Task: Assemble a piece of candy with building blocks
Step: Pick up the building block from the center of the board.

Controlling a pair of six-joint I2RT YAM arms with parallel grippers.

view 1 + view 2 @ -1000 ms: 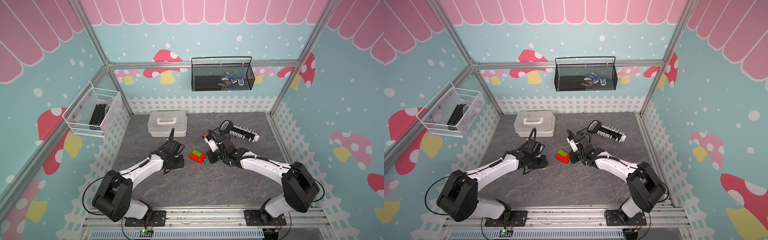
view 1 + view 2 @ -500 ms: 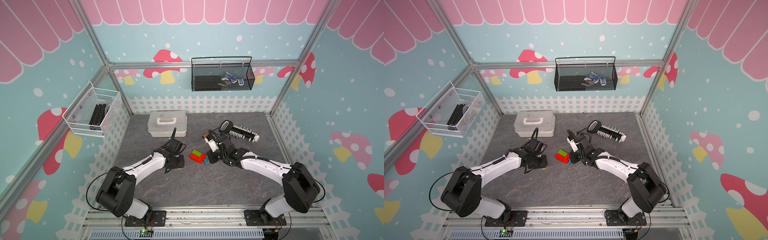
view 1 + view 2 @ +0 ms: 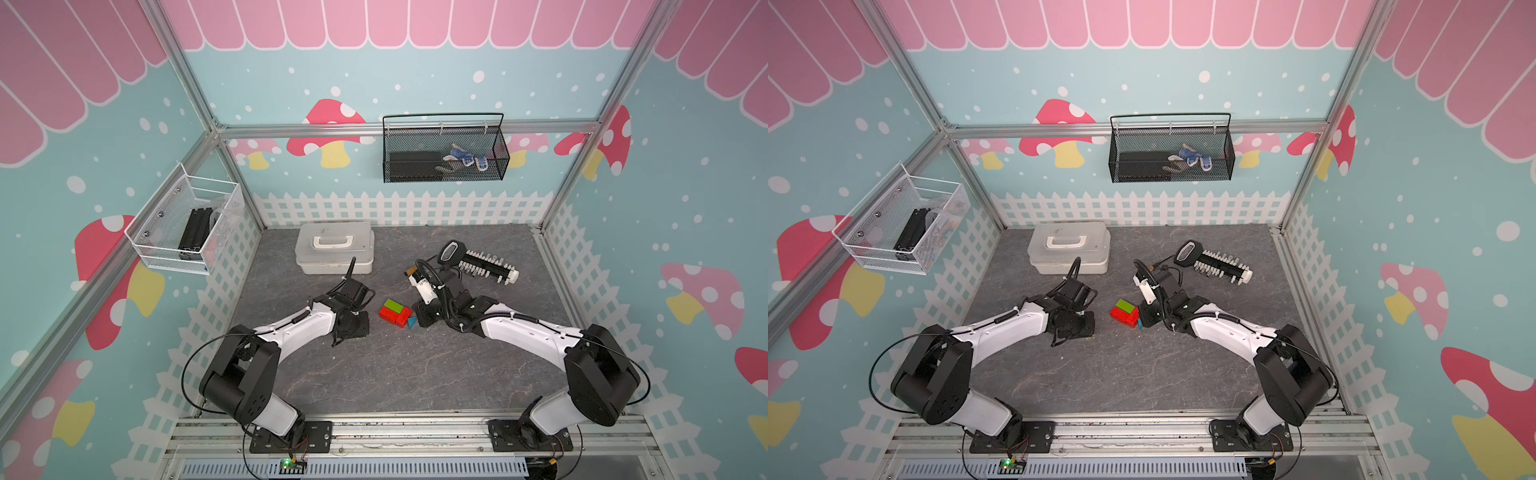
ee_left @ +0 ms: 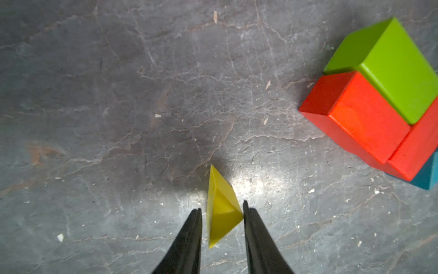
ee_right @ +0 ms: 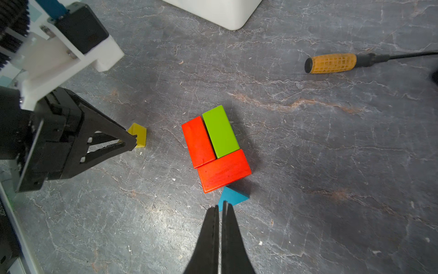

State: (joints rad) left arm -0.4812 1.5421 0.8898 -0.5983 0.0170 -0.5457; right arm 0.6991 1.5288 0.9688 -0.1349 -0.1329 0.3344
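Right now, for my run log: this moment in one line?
left fingers astride yellow triangle | right fingers shut at blue triangle | red-green blocks grouped, yellow apart

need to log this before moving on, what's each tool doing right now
left tool: open, straddling the yellow triangle, not clamped yet
right tool: closed, holding nothing, tips at the blue triangle

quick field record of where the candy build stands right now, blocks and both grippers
body: green bar beside first red bar, second red bar across their ends
blue triangle: at second red bar's outer side
yellow triangle: apart from the body
left gripper: open, jaws either side of yellow triangle
right gripper: shut, empty, tips at blue triangle
left to do: yellow end not joined
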